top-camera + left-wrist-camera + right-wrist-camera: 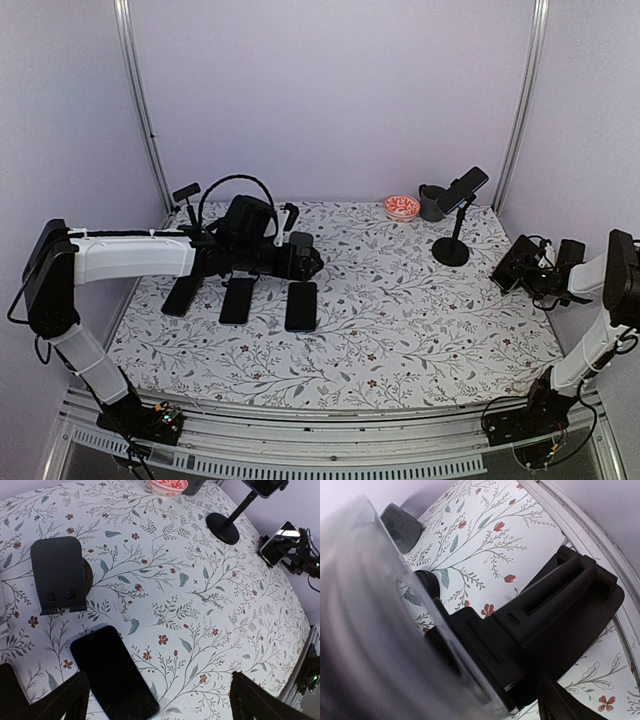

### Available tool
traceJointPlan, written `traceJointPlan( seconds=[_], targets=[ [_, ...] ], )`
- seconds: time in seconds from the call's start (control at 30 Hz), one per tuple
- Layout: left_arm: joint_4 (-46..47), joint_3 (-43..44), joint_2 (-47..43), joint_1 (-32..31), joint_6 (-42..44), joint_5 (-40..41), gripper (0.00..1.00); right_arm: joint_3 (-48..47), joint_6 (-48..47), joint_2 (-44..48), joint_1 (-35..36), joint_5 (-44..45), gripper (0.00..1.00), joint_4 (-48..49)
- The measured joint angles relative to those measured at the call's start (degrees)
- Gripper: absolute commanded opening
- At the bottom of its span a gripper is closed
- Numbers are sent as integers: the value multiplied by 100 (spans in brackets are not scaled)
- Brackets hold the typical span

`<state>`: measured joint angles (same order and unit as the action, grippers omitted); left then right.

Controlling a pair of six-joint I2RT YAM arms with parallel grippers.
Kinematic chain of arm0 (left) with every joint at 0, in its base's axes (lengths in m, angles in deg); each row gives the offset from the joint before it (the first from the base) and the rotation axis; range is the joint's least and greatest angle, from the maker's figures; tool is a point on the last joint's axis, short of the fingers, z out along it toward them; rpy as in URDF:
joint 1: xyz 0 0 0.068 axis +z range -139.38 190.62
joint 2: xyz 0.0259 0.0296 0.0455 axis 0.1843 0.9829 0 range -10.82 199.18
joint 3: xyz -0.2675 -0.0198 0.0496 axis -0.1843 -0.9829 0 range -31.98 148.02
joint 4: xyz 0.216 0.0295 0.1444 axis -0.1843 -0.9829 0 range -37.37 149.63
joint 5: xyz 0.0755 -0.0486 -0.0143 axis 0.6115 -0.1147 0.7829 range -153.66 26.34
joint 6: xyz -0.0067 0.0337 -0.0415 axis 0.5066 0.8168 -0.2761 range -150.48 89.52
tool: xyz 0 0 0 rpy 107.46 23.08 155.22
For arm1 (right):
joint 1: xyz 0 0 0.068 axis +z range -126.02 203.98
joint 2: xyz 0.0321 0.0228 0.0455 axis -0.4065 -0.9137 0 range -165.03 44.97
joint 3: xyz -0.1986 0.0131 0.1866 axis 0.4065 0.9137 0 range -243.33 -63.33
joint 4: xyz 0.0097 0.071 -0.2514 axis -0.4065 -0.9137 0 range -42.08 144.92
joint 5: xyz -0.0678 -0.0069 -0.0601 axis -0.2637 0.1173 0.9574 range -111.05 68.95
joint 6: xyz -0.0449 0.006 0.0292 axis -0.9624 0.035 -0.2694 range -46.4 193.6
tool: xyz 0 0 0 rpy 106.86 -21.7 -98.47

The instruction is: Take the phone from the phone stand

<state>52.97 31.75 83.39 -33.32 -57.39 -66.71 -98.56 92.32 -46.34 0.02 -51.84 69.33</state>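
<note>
At the table's right edge a dark phone [512,262] leans on a black phone stand [560,605]. In the right wrist view this phone [370,630] fills the left side as a blur, very close. My right gripper [537,270] is at the phone. One of its fingers [565,705] shows low beside the stand, and the other is hidden. I cannot tell if the jaws touch the phone. My left gripper [312,262] hangs open over the mid-left table, with nothing between its fingers [55,700].
Three phones lie flat under the left arm, one of them [115,672] right below the left gripper. An empty black stand [57,575] sits beyond it. A pole stand [451,250] holds another phone [463,188] at the back right, near a red bowl [402,207] and a dark cup [431,203].
</note>
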Motion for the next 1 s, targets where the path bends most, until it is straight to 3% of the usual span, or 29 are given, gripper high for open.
traceJointPlan(
  seconds=[0.5, 0.77, 1.0],
  targets=[
    [4, -15, -2, 42, 37, -22, 99, -120, -192, -254, -44, -535, 47, 162],
    [2, -50, -2, 52, 39, -22, 99, -155, -356, -352, -44, -612, 25, 203],
    [-4, -131, -122, 59, 61, -13, 99, -179, -426, -378, -44, -769, 18, 212]
  ],
)
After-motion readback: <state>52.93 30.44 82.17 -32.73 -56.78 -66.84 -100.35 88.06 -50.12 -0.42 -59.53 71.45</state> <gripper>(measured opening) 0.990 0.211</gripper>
